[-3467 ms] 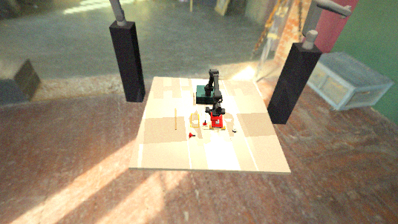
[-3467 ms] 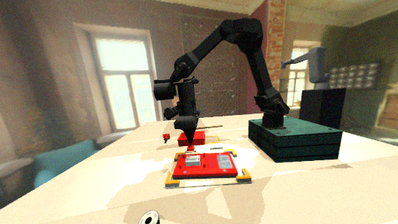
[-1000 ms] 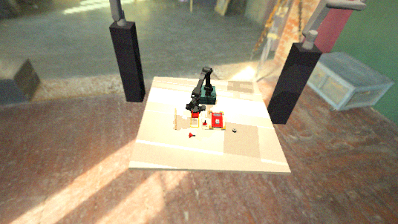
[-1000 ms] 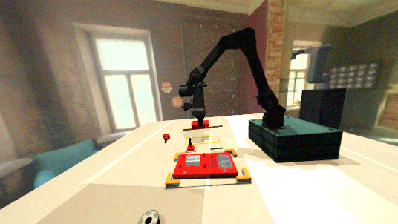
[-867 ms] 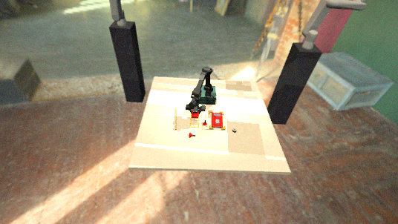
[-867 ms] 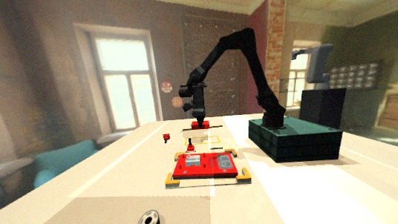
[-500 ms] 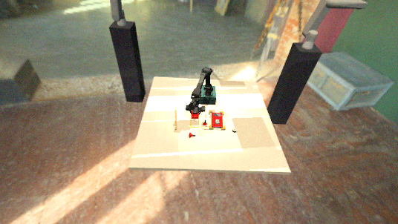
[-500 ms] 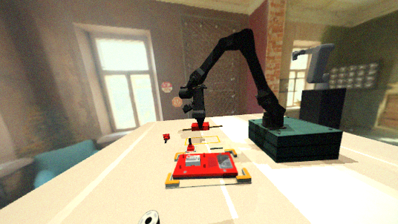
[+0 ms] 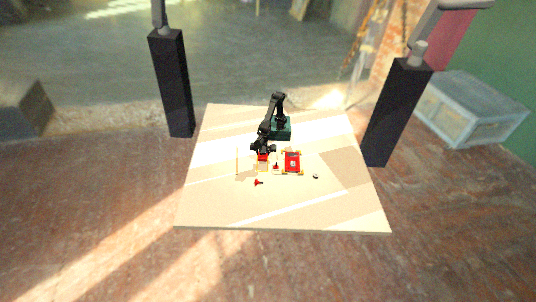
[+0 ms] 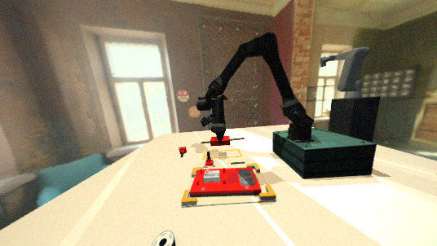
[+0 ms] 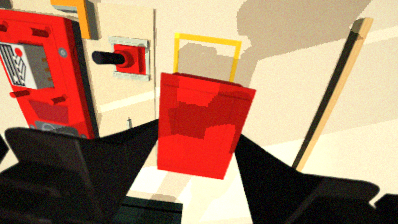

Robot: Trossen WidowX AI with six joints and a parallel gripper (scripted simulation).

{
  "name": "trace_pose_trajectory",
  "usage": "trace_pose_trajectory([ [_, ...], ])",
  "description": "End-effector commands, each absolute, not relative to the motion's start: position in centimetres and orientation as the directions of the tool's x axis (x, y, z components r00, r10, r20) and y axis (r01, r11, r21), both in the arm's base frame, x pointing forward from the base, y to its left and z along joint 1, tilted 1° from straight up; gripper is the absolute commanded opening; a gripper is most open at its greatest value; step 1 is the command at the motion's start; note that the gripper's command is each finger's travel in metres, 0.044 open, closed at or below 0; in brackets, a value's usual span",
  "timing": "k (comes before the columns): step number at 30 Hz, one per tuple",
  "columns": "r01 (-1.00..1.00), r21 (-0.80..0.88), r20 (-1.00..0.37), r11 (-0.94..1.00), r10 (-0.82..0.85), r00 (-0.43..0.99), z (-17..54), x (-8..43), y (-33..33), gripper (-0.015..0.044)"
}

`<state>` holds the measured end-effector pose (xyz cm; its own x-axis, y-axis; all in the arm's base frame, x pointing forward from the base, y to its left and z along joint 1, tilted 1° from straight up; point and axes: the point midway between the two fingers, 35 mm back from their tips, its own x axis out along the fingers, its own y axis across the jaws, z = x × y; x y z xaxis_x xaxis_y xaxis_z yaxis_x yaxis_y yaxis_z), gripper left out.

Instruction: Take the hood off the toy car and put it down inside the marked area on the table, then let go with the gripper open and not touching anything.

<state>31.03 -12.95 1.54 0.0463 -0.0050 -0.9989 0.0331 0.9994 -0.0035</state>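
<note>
End effector (image 11: 197, 150) clamped on red hood (image 11: 202, 130), dark fingers pressed against both long edges, panel carried above counter (image 10: 122, 195) and short of yellow-outlined marked area (image 11: 205, 55); outline lying just ahead of the hood's leading edge in wrist view.

Left of end effector: toy car (image 11: 42, 75), flat red chassis with grey patterned plate, orange corner brackets, glossy hard-plastic look. Nearer, still left: small red block (image 11: 131, 60) with black cylindrical peg projecting sideways, seated on pale square base.

Centre: hood, a thin rigid rectangular slab, smooth, with patches of shadow across its face. Marked area a thin yellow rectangular frame, only slightly wider than the hood by appearance.

Right of end effector: long slender stick (image 11: 332, 90), tan face with dark edge, lying diagonally on counter.

Risks, as judged: release too early, leaving hood overlapping the yellow line or outside it, given snug fit. Smooth narrow edges gripped, so possible slip or twist during lowering. Descent too far to the right, possible contact with stick. Retreat too shallow after opening, fingers left touching the hood.
</note>
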Motion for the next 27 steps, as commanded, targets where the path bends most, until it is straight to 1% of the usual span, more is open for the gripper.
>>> trace_pose_trajectory([
  [1,0.030,-0.004,-0.999,1.000,-0.005,0.043,1.2,31.0,-13.0,0.0000],
  [27,0.030,-0.004,-0.999,1.000,-0.005,0.043,-0.7,31.0,-12.9,0.0000],
])
